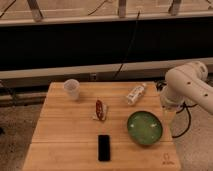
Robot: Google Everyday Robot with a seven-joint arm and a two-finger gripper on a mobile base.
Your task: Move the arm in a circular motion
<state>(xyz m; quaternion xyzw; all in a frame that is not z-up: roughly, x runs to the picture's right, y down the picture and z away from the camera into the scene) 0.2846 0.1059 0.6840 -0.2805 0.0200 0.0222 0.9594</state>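
At the table's right edge: the arm (187, 82), glossy white, made of thick rounded segments with small dark dots, comes in from the right side of the view. Its bulbous joint sits high beside the table's far right corner.
Gripper: the gripper (168, 116) appears to hang below the arm's lowest white segment, over the table's right edge and just beside the green bowl (144, 128). Whether it is apart or together cannot be told.
Table: a pale wooden table (55, 130) stands in front of a dark wall with cables (127, 47) hanging down it.
Step in hand: judged from this pose, the arm is either at the start of its circle or somewhere along it. A single view does not show how much of the loop is done.
Next move: the circle probably needs a smooth sweep kept above the tabletop. The bowl and the lying bottle are nearest, so they are the likeliest to be knocked.
Count, robot: one arm, one gripper.
Count, on the table: one clear plastic cup (72, 88), upright at the far left; one small bottle (135, 93), lying on its side at the far right; one red snack on a pale wrapper (100, 109), near the middle; one green bowl, near right; one flat black rectangular object (104, 147), near the front edge.
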